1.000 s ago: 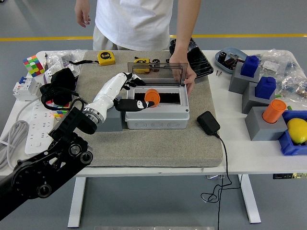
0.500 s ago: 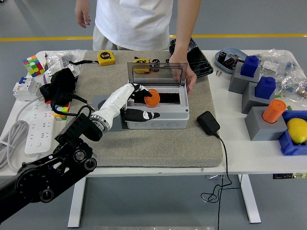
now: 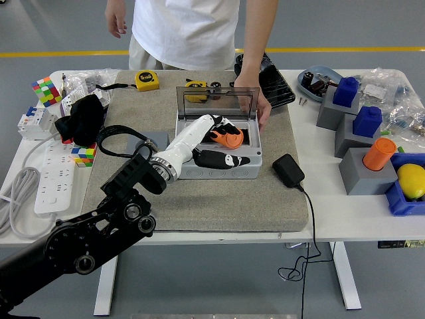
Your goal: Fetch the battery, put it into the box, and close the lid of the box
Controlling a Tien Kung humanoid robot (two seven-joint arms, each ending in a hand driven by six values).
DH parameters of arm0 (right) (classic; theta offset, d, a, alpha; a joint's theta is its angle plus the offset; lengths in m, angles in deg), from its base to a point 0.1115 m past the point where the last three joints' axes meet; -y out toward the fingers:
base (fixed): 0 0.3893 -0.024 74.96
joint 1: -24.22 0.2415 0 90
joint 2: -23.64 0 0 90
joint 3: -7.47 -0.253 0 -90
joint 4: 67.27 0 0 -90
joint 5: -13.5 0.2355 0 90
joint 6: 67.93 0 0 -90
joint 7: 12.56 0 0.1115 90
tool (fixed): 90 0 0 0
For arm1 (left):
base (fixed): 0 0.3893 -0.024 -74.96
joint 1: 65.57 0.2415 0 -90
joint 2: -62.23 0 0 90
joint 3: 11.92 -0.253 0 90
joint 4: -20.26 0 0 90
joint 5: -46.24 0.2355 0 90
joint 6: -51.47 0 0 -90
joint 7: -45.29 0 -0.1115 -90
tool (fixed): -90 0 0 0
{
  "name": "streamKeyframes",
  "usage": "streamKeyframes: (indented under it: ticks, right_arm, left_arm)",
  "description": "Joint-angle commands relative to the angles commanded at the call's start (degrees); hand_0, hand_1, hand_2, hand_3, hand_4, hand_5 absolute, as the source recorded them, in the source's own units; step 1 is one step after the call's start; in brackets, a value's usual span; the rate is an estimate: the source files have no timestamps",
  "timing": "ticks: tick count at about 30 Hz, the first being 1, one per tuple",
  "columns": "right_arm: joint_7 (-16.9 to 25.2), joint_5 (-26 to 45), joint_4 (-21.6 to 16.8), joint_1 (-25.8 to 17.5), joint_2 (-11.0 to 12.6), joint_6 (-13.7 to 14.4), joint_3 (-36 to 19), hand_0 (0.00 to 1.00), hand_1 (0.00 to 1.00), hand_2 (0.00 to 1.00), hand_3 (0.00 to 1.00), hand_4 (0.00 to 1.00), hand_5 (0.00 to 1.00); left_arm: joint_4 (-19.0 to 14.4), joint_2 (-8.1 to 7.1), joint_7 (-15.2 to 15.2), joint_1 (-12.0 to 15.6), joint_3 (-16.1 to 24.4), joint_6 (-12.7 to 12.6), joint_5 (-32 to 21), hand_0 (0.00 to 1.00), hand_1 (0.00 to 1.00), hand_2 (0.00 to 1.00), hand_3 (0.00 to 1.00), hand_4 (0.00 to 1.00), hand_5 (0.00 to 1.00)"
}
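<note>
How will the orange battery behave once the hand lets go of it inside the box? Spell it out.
The orange battery looks like a short, smooth cylinder, so it may roll unless set on a flat end. The gray box has walls around it, so a roll should stop quickly. It seems rigid: the left hand's fingers wrap it without denting it.

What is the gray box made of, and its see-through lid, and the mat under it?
The gray box looks like matte hard plastic, with molded round marks on its front. Its lid seems smoky clear plastic: things behind show through. The mat looks like coarse speckled felt or foam; hard to tell which.
</note>
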Motion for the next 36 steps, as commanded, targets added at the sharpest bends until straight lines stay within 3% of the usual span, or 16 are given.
streamKeyframes:
  ticks: [14, 24, 25, 30, 31, 36]
  right_arm:
    - [0.0, 0.0, -0.1, 0.3, 0.0, 0.0, 0.6, 0.497, 0.626, 0.676, 0.617, 0.998, 0.552]
    - [0.0, 0.1, 0.0, -0.1, 0.0, -0.1, 0.2, 0.498, 0.626, 0.676, 0.618, 0.998, 0.551]
    - [0.0, 0.1, 0.0, -0.1, 0.0, -0.1, 0.2, 0.498, 0.626, 0.676, 0.618, 0.998, 0.55]
    - [0.0, -0.1, -0.1, 0.0, 0.1, -0.1, 0.1, 0.498, 0.626, 0.676, 0.618, 0.998, 0.55]
    - [0.0, -0.1, -0.1, 0.0, 0.1, -0.1, 0.1, 0.498, 0.626, 0.676, 0.619, 0.998, 0.549]
    - [0.1, -0.1, -0.2, 0.2, 0.0, -0.1, 0.2, 0.498, 0.626, 0.676, 0.619, 0.998, 0.549]
  left_arm:
    - [7.5, 6.12, -3.7, -6.0, -4.9, -0.7, -9.8, 0.64, 0.694, 0.698, 0.629, 0.997, 0.332]
    - [4.1, 4.64, -5.2, -5.0, 1.1, -2.3, -4.5, 0.637, 0.698, 0.697, 0.631, 0.997, 0.335]
    - [4.3, 4.49, -5.7, -5.1, 2.1, -2.8, -3.5, 0.658, 0.716, 0.702, 0.656, 0.998, 0.383]
    - [6.5, 4.23, -7.6, -6.3, 5.4, -4.4, 0.5, 0.658, 0.716, 0.702, 0.656, 0.998, 0.383]
    - [7.2, 4.21, -8.0, -6.7, 5.9, -4.6, 1.2, 0.755, 0.779, 0.749, 0.732, 0.998, 0.503]
    - [11.4, 4.8, -7.2, -9.2, 7.2, -3.9, 6.1, 0.755, 0.779, 0.749, 0.732, 0.998, 0.503]
